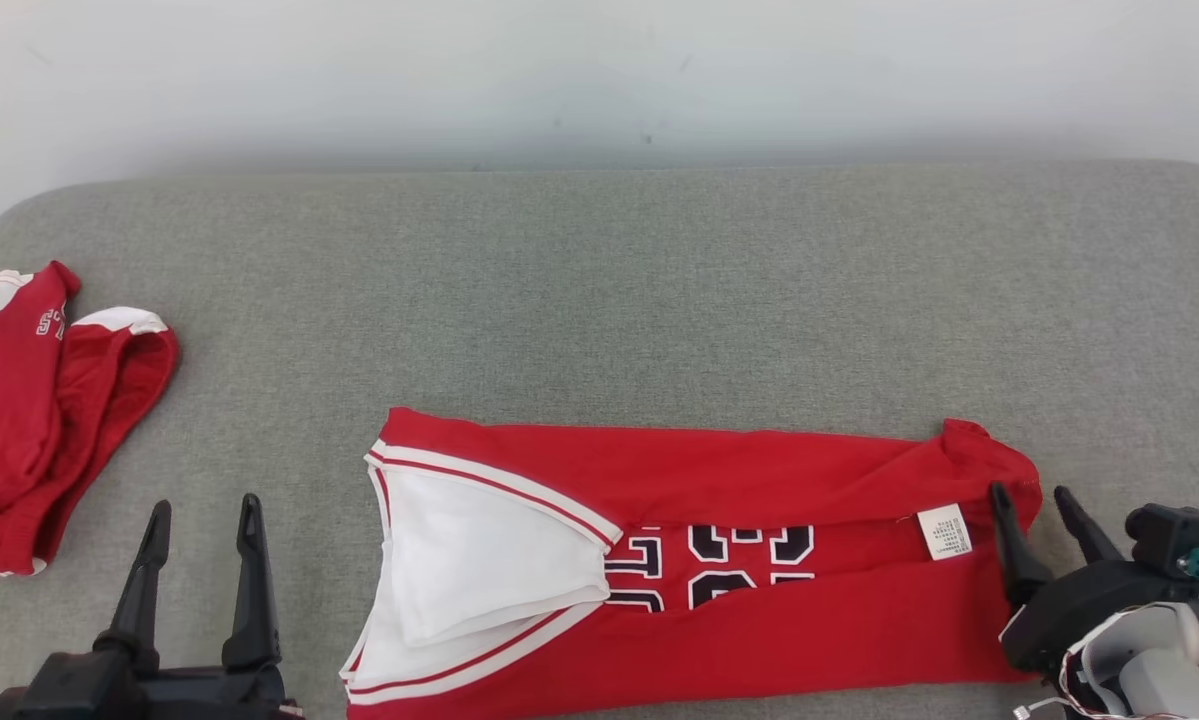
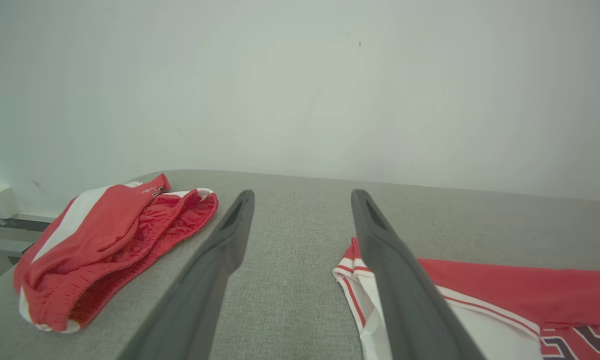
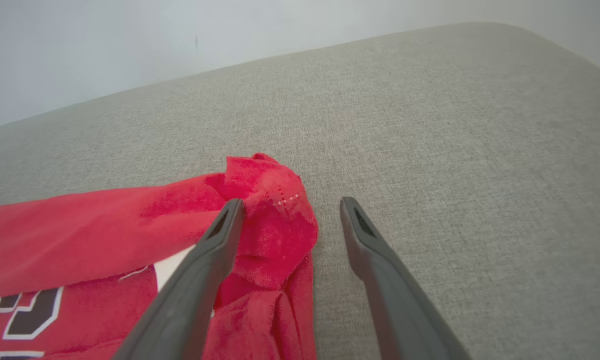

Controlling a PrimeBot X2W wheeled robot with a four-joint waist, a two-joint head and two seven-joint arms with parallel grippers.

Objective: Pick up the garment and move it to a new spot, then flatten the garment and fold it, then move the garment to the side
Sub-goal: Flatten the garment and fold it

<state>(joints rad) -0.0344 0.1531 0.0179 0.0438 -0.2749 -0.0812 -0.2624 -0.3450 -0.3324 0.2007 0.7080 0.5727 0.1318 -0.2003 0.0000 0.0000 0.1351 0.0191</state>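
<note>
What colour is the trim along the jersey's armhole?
The trim is white with a thin red stripe, on a red jersey; head view shows it best.

From the head we look forward and down over the grey fabric-covered counter [image 1: 659, 280] to the pale wall [image 1: 599, 80]. Our left wrist camera sits low, facing that wall along the left claw [image 2: 302, 195]; the right one looks closely along the right claw [image 3: 292, 202]. All three share the red, white-trimmed fabric jersey [image 1: 739, 465].
</note>
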